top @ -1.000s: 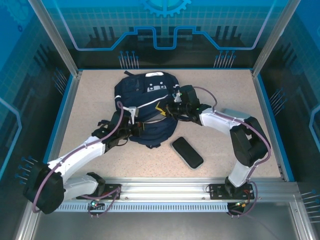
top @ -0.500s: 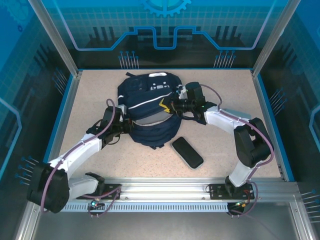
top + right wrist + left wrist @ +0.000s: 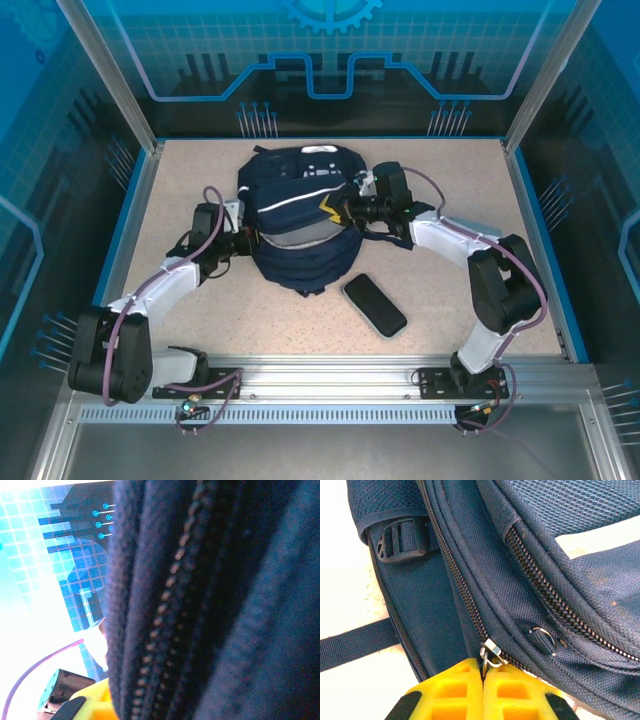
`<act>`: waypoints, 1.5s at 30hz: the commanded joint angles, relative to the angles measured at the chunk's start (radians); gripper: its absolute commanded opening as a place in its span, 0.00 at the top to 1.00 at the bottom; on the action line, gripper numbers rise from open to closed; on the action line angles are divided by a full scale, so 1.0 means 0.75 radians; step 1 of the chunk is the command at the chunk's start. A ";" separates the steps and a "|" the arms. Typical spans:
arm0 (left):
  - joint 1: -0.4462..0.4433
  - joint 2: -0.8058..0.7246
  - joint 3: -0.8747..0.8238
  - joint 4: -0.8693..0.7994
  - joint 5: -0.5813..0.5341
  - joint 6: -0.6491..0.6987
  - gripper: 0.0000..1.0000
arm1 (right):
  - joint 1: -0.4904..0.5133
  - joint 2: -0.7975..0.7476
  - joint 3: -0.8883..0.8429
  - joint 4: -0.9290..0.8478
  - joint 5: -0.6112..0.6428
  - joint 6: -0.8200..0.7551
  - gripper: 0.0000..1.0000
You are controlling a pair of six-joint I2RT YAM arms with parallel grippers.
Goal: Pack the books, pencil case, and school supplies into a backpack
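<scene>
the backpack lies mid-table, its top close to the far edge, with bare table open on both sides. the left gripper sits at its left rim; its yellow fingers are pinched together on the zip pull. the right gripper presses into the right rim, jaws lost in fabric, so their state cannot be told. a pencil case lies near the front-right edge, not touching.

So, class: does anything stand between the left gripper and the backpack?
Nothing visible does. The left gripper is on the backpack, its yellow fingers shut on a metal zipper pull.
</scene>
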 commanded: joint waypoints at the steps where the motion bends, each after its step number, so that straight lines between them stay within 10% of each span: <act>1: 0.109 0.050 0.047 0.075 -0.102 0.019 1.00 | -0.064 -0.014 0.074 0.006 -0.032 -0.052 0.95; 9: 0.123 0.205 0.152 0.115 -0.055 -0.063 0.95 | -0.058 -0.014 0.060 -0.001 -0.064 -0.053 0.95; 22: 0.138 -0.099 0.077 -0.021 -0.106 -0.206 0.13 | -0.067 0.021 0.134 -0.121 -0.049 -0.142 0.78; 37: -0.353 -0.099 0.230 -0.015 -0.011 0.491 0.01 | -0.073 0.010 0.134 0.015 -0.118 0.020 0.86; 45: -0.411 0.078 0.259 0.112 -0.061 0.878 0.01 | -0.081 0.046 0.221 0.020 -0.213 0.054 0.84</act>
